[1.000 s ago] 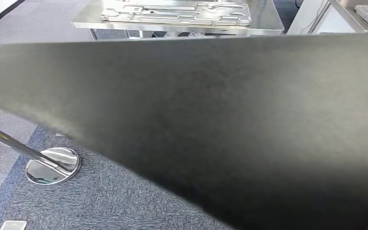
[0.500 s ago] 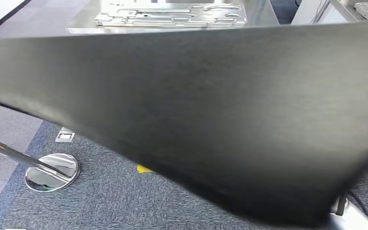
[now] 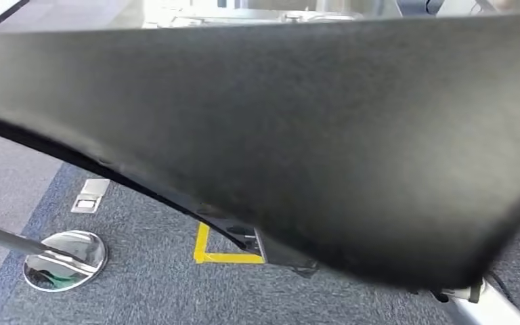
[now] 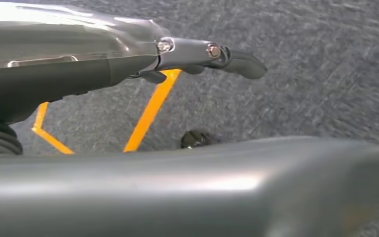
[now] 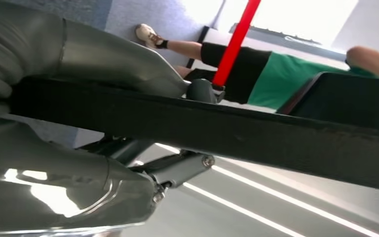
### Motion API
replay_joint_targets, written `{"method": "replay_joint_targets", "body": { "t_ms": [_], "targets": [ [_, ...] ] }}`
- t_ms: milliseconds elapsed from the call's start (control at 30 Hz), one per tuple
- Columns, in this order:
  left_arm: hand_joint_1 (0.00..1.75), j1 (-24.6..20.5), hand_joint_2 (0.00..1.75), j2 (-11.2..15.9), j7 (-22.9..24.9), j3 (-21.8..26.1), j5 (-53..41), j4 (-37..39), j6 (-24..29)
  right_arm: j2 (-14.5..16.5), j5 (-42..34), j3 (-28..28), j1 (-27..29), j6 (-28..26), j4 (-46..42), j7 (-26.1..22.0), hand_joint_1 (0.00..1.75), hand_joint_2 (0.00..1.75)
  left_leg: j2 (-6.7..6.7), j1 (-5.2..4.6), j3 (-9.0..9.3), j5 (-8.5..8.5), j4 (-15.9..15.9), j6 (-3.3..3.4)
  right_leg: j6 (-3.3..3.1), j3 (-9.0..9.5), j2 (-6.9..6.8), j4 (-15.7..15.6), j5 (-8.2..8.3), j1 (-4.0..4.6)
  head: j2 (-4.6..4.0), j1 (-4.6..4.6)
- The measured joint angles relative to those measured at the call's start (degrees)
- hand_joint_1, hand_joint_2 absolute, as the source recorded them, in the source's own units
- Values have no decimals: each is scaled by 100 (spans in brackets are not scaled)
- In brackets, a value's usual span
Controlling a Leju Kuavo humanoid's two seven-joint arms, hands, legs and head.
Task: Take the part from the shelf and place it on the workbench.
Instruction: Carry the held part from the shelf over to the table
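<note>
Part (image 3: 298, 135) — a big flat black panel — spreads across the head view, carried up close under the camera and tilted down toward 5 o'clock. At 12 o'clock a strip of the metal workbench (image 3: 244, 13) peeks over its far edge. Below it lies grey-blue carpet (image 3: 142, 284) with yellow floor tape (image 3: 206, 254) at 6 o'clock and a chrome stanchion base (image 3: 64, 261) at 7 o'clock.

Left wrist view: the left hand (image 4: 128, 64) reaches out over carpet and yellow tape, the panel's blurred edge close beside it — whether it grips, I cannot tell.

Right wrist view: the right hand (image 5: 103, 148) clamps the panel's black edge, thumb on one face, fingers (image 5: 177, 170) on the other. Beyond it stand a person in green and black (image 5: 286, 74) and a red pole (image 5: 237, 39).
</note>
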Motion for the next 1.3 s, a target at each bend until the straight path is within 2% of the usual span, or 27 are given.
{"method": "replay_joint_targets", "body": {
  "t_ms": [33,67,100,133,167,200,233,300,333,367,433,500,533,600,633,667,700,767,800,833,867,933,1000,1067,1233,1300],
  "targets": [
    [0,4,0,-1,-2,5,-13,0,1,1,-1,2,-1,-1,3,-1,175,175,-5,6,139,-51,-71,27,-15,-281,0,352,-29,7,0,3],
    [0,6,0,-1,-2,10,-24,0,1,1,-1,4,0,-1,8,-1,175,175,-13,4,276,-106,-127,48,-39,-556,-1,588,-191,20,0,3],
    [0,8,0,-1,-2,13,-34,0,2,1,-2,6,3,-2,13,0,175,175,-24,1,410,-166,-175,55,-56,-792,-1,705,-427,34,0,4],
    [0,8,0,-1,-2,15,-45,0,4,1,-2,8,7,-2,19,2,175,175,-36,-4,553,-230,-223,53,-66,-975,-1,708,-663,49,0,4],
    [0,6,0,-1,-3,16,-57,0,5,1,-3,9,8,-1,26,3,175,175,-49,-10,704,-300,-268,48,-81,-1107,-1,604,-808,67,0,4],
    [0,2,0,-1,-4,17,-68,0,6,1,-3,9,8,-1,33,2,175,175,-58,-18,853,-373,-306,42,-104,-1185,-1,402,-778,87,0,4],
    [0,-3,0,-1,-5,18,-76,0,6,1,-3,9,8,0,39,2,175,175,-65,-27,992,-448,-337,37,-147,-1219,-1,104,-523,113,0,4],
    [0,-19,0,-25,-6,18,-84,2,6,-1,-3,9,12,3,46,1,175,175,-82,-40,1190,-603,-352,12,-261,-1230,29,-455,322,174,0,8],
    [0,-35,0,-34,-5,19,-86,2,6,-1,-3,8,9,6,38,2,175,175,-91,-44,1246,-675,-358,-17,-301,-1217,49,-609,635,200,0,13],
    [0,-56,0,-44,-5,19,-89,2,9,-1,-4,5,-4,8,17,3,175,175,-100,-49,1282,-711,-333,-50,-329,-1205,70,-660,791,213,0,17],
    [0,-105,0,-41,-7,20,-92,0,15,6,-8,0,-66,11,-42,2,175,175,-98,-60,1316,-722,-259,-101,-364,-1138,71,-679,796,200,0,22],
    [0,-149,0,-41,-10,20,-94,0,17,17,-12,1,-111,11,-73,0,175,175,-71,-53,1186,-758,56,-149,-414,-1077,52,-710,787,164,-1,20],
    [0,-156,0,-39,-11,20,-95,0,18,22,-12,4,-106,12,-74,0,175,175,-56,-39,1014,-861,340,-187,-430,-1062,44,-722,771,146,-1,20],
    [0,-131,0,-34,-10,23,-95,0,20,22,-13,11,-70,14,-65,0,175,175,-44,1,556,-1181,979,-272,-442,-1056,45,-722,726,126,0,19],
    [0,-107,0,-32,-10,25,-97,0,21,24,-14,15,-51,16,-58,0,175,175,-41,19,367,-1296,1172,-305,-437,-1047,48,-721,701,116,0,19],
    [0,-88,0,-31,-9,26,-104,0,22,25,-19,17,-39,18,-50,-1,175,175,-38,36,251,-1280,1197,-329,-425,-1027,51,-720,676,107,0,18],
    [0,-75,0,-31,-10,26,-114,0,22,27,-24,17,-32,20,-43,-1,175,175,-34,51,223,-1108,1034,-345,-409,-995,52,-720,648,96,0,17],
    [0,-60,0,-31,-11,28,-134,0,25,34,-40,17,-28,26,-33,-4,175,175,-24,67,332,-538,387,-352,-363,-908,45,-722,590,77,0,18],
    [0,-55,0,-31,-12,30,-141,0,29,38,-51,17,-28,30,-30,-7,175,175,-17,59,374,-361,102,-339,-336,-883,39,-722,574,71,0,17],
    [0,-45,0,-31,-10,32,-147,0,37,43,-63,16,-27,33,-27,-10,175,175,-11,46,389,-252,-63,-313,-303,-876,37,-723,563,70,0,17],
    [0,-31,0,-31,-8,36,-153,0,44,48,-75,13,-25,36,-25,-13,175,175,-7,36,378,-235,-118,-287,-280,-878,38,-718,545,74,0,16],
    [0,-8,0,-33,-5,45,-171,0,56,52,-97,-1,-19,38,-23,-19,175,175,-7,26,372,-185,-140,-255,-302,-879,47,-714,527,83,0,16],
    [0,-8,0,-36,-7,56,-192,0,60,57,-122,-20,-20,65,-26,-39,175,175,-10,23,385,-186,-143,-244,-351,-852,50,-735,526,86,0,16],
    [0,-17,0,-36,-7,61,-207,0,60,71,-150,-28,-23,116,-37,-67,175,175,-10,18,394,-202,-143,-219,-338,-826,51,-768,526,86,0,16],
    [0,-41,0,-36,0,66,-248,0,61,113,-238,-27,-19,178,-44,-50,175,175,-9,10,403,-233,-140,-174,-248,-797,52,-809,514,83,0,15],
    [0,-40,0,-36,1,66,-259,0,59,125,-266,-28,-15,192,-41,-25,175,175,-10,-8,402,-253,-121,-144,-179,-789,48,-832,515,67,0,15]
  ]
}}
